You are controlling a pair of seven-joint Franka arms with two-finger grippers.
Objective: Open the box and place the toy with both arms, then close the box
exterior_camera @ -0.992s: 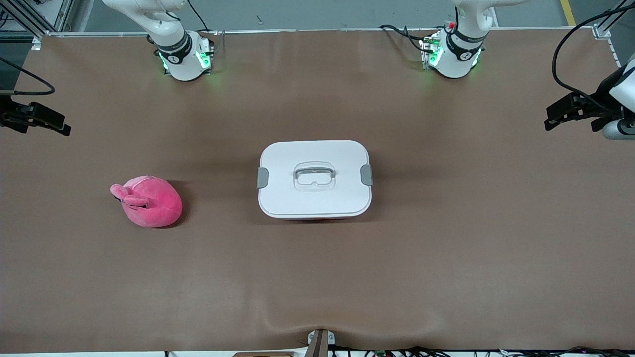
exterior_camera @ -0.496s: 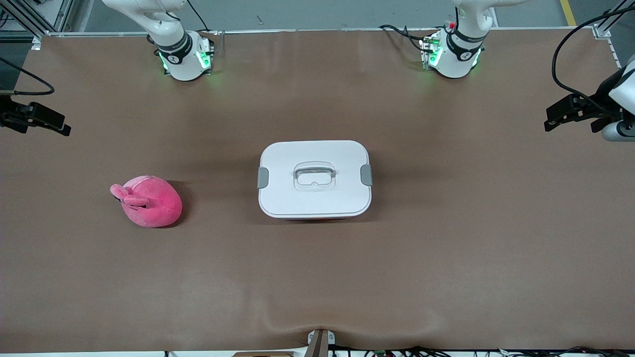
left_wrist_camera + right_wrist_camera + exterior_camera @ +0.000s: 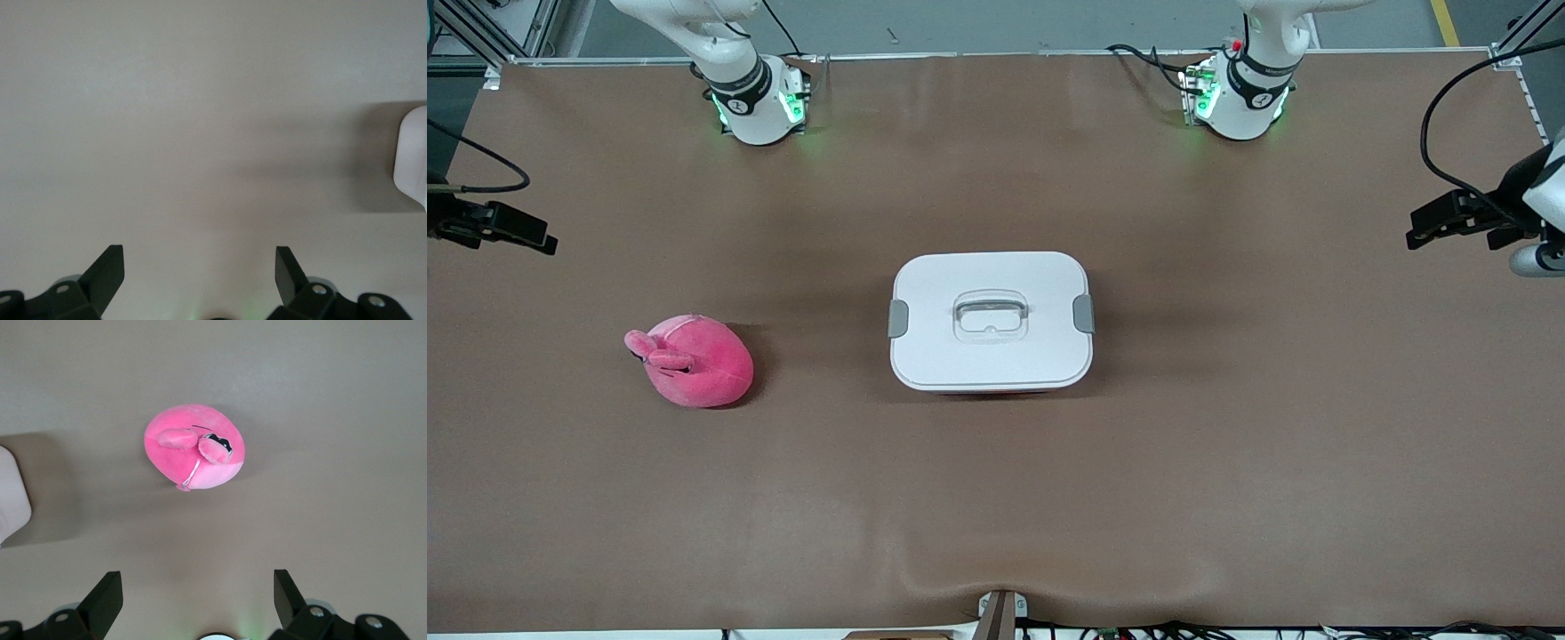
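Observation:
The box point(image 3: 991, 322) sits shut at the table's middle, its white lid on with grey side clips and a clear centre handle. A corner of it shows in the left wrist view point(image 3: 412, 158) and the right wrist view point(image 3: 12, 495). The pink plush toy point(image 3: 694, 360) lies on the table toward the right arm's end; it also shows in the right wrist view point(image 3: 194, 447). My right gripper point(image 3: 198, 585) is open and empty, up in the air at the right arm's end point(image 3: 541, 243). My left gripper point(image 3: 200, 261) is open and empty over bare table at the left arm's end point(image 3: 1416, 235).
The brown table cover point(image 3: 996, 498) has a small raised fold at the edge nearest the front camera. Both arm bases point(image 3: 760, 102) stand at the edge farthest from it.
The right gripper has dipped slightly lower in the front view. The left gripper has dipped a little too. Box and toy have not moved.

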